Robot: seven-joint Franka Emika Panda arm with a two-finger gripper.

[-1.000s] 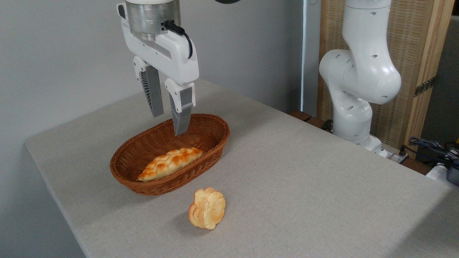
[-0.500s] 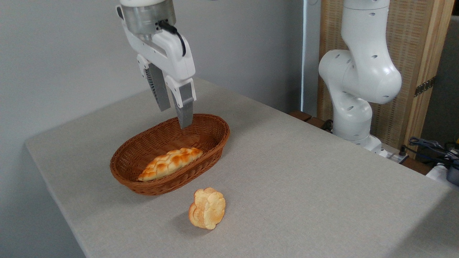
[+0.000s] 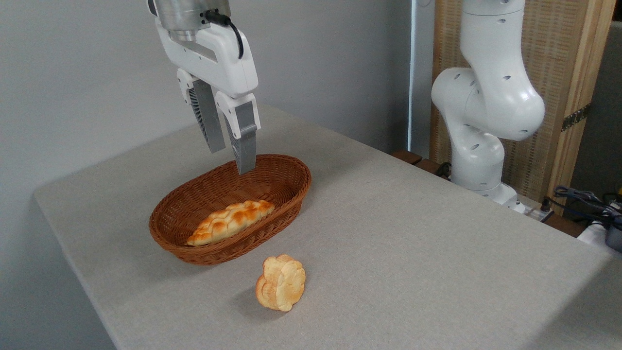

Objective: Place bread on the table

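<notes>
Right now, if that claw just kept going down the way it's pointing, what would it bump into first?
Probably the braided loaf in the wicker basket: the open, empty claw hangs high above it. Depth is hard to judge from one view.

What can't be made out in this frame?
- Arm: its upper links are cut off by the top edge, so how it joins the tool is unseen.
- Basket: its near wall hides part of the floor and the loaf's underside.
- Bun: its far side and contact with the table face away.
- Right edge: cables and a dark item are cropped and too small to identify.
</notes>
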